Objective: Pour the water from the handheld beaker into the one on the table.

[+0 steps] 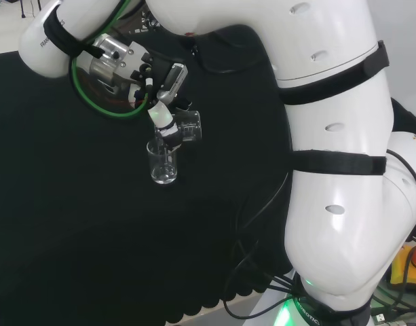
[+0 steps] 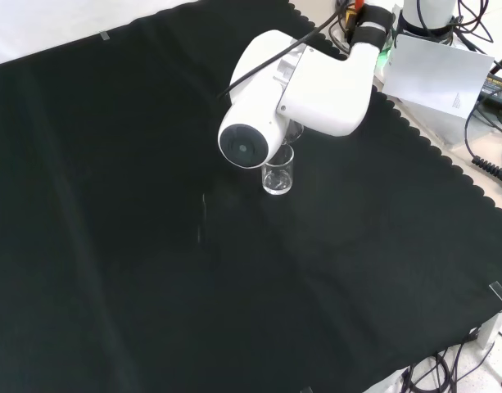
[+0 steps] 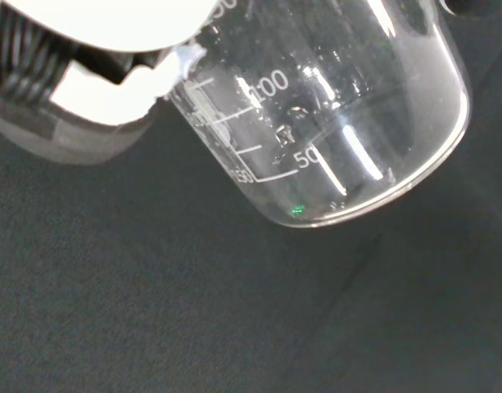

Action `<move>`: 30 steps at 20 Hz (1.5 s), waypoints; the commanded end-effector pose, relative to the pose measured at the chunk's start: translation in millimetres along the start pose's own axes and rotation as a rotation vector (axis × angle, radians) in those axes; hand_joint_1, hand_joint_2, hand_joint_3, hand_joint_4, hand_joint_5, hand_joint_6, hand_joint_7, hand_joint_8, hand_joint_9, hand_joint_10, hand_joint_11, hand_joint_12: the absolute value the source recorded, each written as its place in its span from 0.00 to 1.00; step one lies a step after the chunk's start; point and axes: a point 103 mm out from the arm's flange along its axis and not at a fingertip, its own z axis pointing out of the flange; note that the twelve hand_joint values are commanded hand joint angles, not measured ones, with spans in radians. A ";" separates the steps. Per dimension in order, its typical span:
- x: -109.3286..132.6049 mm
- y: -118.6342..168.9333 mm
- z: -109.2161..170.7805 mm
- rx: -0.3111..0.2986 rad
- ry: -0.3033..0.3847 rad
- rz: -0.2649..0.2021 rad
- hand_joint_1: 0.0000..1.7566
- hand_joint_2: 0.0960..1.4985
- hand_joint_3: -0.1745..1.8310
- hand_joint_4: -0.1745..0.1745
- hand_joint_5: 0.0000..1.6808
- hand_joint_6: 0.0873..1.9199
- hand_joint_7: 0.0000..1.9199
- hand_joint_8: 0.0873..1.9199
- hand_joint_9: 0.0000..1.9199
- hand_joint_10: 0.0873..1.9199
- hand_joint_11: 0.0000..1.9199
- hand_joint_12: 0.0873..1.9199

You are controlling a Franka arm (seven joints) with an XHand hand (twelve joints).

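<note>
A clear glass beaker (image 1: pixel 163 163) stands upright on the black cloth; in the front view this beaker (image 2: pixel 278 174) sits just below the arm's big white link. My hand (image 1: pixel 168 78) holds a second clear beaker (image 1: pixel 188 125) tilted on its side right above it, with the mouth over the standing one. Fingers (image 1: pixel 164 126) curl round the held beaker. In the wrist view the held beaker (image 3: pixel 332 123), with printed graduation marks, hangs close over the cloth, a finger (image 3: pixel 103 90) against its wall. I cannot tell how much water either beaker holds.
The arm's white links (image 1: pixel 330 136) fill the right of the head view, and a white link with a round grey cap (image 2: pixel 244 146) hides the hand in the front view. The scalloped cloth edge (image 2: pixel 447 164) and cables lie to the right in the front view.
</note>
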 end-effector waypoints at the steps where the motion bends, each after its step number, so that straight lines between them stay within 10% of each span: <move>1: -0.4 0.4 2.5 -0.004 0.005 -0.003 0.76 0.35 0.42 0.00 0.87 0.10 0.80 0.07 0.95 0.00 0.77 0.24; 30: 1.1 -0.8 0.1 -0.049 0.008 0.009 0.76 0.35 0.42 0.00 0.87 0.10 0.80 0.07 0.95 0.00 0.77 0.24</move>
